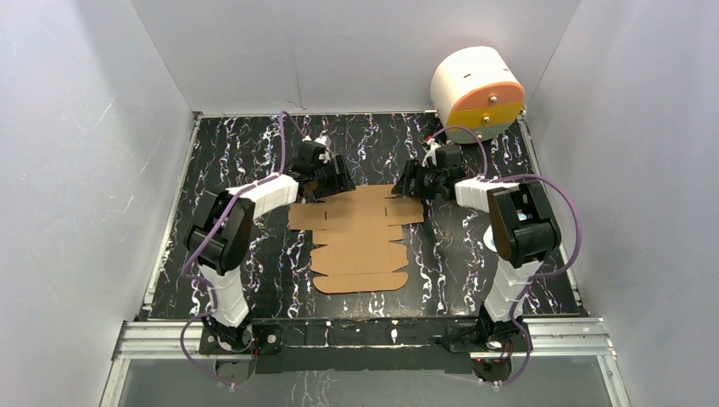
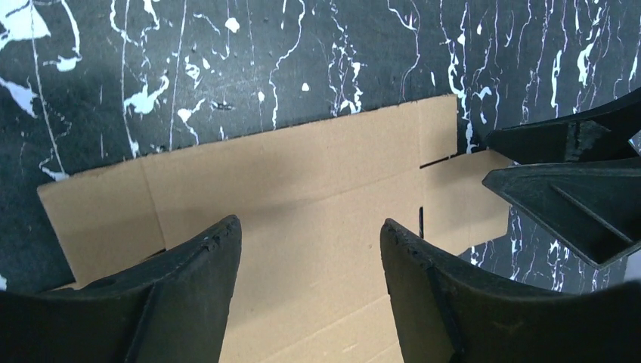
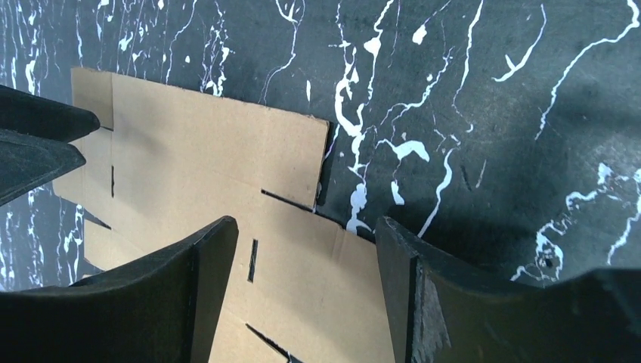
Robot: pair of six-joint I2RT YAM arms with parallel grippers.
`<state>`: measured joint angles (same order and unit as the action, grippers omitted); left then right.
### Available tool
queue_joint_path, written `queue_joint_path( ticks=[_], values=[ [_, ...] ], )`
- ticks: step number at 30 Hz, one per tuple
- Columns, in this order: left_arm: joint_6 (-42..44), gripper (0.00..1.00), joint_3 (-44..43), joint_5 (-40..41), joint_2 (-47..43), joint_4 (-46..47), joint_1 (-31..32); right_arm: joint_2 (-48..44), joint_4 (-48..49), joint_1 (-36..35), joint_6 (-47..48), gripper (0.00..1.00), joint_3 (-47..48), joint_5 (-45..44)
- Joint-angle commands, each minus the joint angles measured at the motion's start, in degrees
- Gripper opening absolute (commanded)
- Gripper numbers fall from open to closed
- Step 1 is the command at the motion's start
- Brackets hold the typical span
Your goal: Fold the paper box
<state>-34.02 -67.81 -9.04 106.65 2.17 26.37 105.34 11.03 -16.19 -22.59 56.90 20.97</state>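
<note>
The left gripper [image 2: 310, 238] and right gripper [image 3: 306, 234], both wide open and empty, hang over the far corners of the flat paper box [image 1: 360, 242], probably to take its flaps.

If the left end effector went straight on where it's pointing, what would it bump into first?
Probably the flat brown cardboard sheet. The open left end effector points down at it with nothing in between. How close it is, I can't tell.

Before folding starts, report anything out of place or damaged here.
No damage or spill shows. The paper box lies flat and unfolded. Only the white cylinder, tilted in the far right corner, looks out of place.
</note>
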Motion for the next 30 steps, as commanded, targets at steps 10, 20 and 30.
queue_joint_path(
  ticks=[10,20,30],
  values=[
    [1.43,0.67,-3.66,1.17,4.04,0.52,0.08,5.02,3.35,0.39,-5.84,0.67,5.22,6.27],
    [-0.18,0.68,-2.4,1.13,5.68,1.58,0.08,6.89,5.57,-0.09,-8.78,0.58,6.09,10.91],
    [-1.17,0.68,-1.3,0.78,5.29,1.99,0.09,3.61,0.95,-2.65,-5.24,0.46,8.81,6.88]
  ],
)
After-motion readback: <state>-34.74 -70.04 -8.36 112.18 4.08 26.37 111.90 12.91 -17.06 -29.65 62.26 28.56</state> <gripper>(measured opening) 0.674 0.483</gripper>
